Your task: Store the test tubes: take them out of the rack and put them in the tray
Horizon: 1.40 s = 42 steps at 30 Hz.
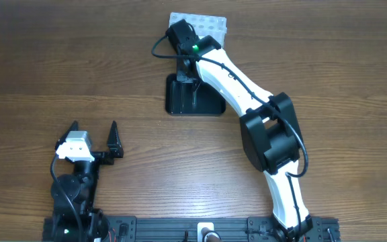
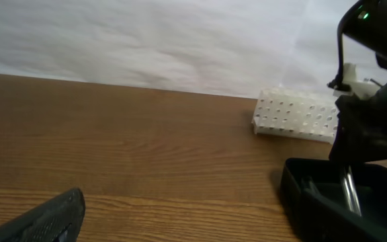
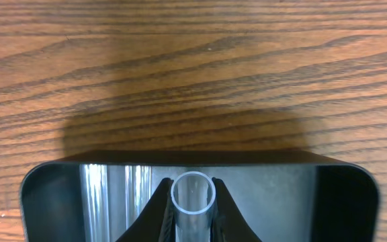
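The right tool (image 3: 193, 183) is clamped on a clear test tube (image 3: 193, 214), end-down inside the black tray (image 3: 46, 202) beside the stored tubes (image 3: 116, 191). This looks like the placing step. Next it should release the tube. The left tool (image 1: 93, 129) sits spread open, well apart from the white rack (image 1: 210, 25).

Right gripper (image 1: 188, 72) over black tray (image 1: 174, 107) near rack (image 1: 212, 25)
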Each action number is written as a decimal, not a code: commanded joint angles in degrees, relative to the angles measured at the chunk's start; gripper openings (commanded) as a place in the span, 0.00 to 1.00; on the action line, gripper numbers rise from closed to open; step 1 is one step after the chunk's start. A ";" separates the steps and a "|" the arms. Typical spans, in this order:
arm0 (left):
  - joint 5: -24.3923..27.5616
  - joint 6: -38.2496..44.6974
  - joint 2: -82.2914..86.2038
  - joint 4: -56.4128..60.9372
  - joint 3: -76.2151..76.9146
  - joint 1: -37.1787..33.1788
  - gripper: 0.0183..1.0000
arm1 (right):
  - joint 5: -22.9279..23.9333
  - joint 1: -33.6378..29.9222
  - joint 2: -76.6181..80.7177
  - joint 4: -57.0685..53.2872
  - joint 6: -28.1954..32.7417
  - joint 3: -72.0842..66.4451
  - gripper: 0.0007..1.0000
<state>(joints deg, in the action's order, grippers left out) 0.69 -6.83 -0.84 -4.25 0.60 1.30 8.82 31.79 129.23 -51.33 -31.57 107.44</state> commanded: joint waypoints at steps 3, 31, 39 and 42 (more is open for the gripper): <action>0.59 0.79 0.46 -0.13 -0.26 -0.35 1.00 | -0.22 0.87 2.19 0.26 -1.03 0.09 0.05; 0.59 0.76 0.46 -0.13 -0.26 -0.35 1.00 | -0.17 1.53 3.13 0.13 -0.98 -1.53 0.12; 0.59 0.79 0.46 -0.13 -0.26 -0.35 1.00 | -0.17 1.53 3.13 0.09 -0.96 -1.53 0.29; 0.59 0.79 0.46 -0.13 -0.26 -0.35 1.00 | -0.15 1.53 3.08 0.13 -0.94 -1.53 0.31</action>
<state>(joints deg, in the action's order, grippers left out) 0.69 -6.83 -0.84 -4.25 0.60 1.30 8.67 32.80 131.48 -51.16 -32.38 106.32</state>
